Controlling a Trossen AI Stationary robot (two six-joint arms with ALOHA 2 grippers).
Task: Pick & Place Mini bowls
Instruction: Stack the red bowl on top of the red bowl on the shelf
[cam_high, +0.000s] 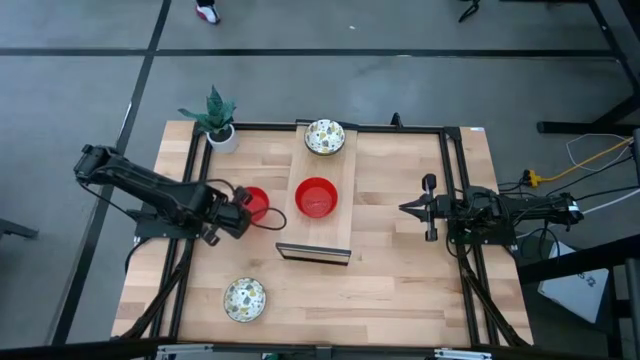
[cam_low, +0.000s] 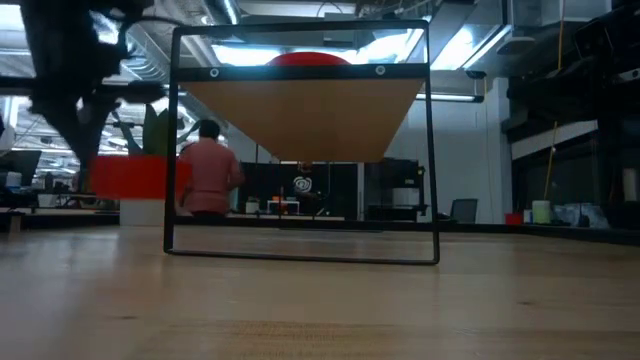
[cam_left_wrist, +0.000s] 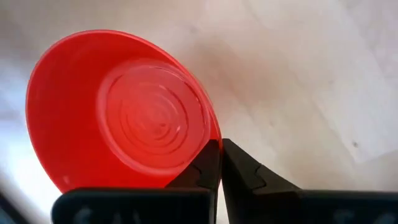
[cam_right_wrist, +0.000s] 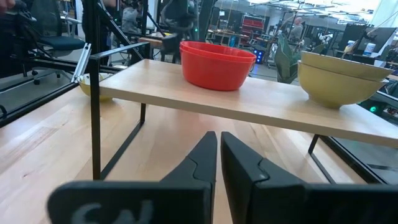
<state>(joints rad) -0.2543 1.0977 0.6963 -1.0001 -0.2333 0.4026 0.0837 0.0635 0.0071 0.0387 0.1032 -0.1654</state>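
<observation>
My left gripper (cam_high: 238, 212) is shut on a glossy red mini bowl (cam_high: 256, 203) at the table's left, just left of a raised wooden shelf (cam_high: 322, 232). On the shelf stand stacked red bowls (cam_right_wrist: 217, 64) and, toward the far end, stacked speckled cream bowls (cam_right_wrist: 341, 78). Another speckled bowl (cam_high: 244, 298) rests on its base on the table near the front left. My right gripper (cam_high: 408, 208) waits shut at the right, pointing level at the shelf. My left gripper pinches the red bowl's rim (cam_left_wrist: 214, 138) on the side toward the table's left edge, one finger (cam_left_wrist: 206, 168) inside the bowl and the other outside. The fingers point steeply down from above. The bowl (cam_low: 130, 178) hangs clear of the table.
A small white pot with a green plant (cam_high: 218, 122) stands at the far left corner. A black metal frame (cam_high: 452, 160) runs round the work area. The shelf's thin black legs (cam_low: 432, 150) stand on the table. A person (cam_low: 208, 170) shows in the room beyond.
</observation>
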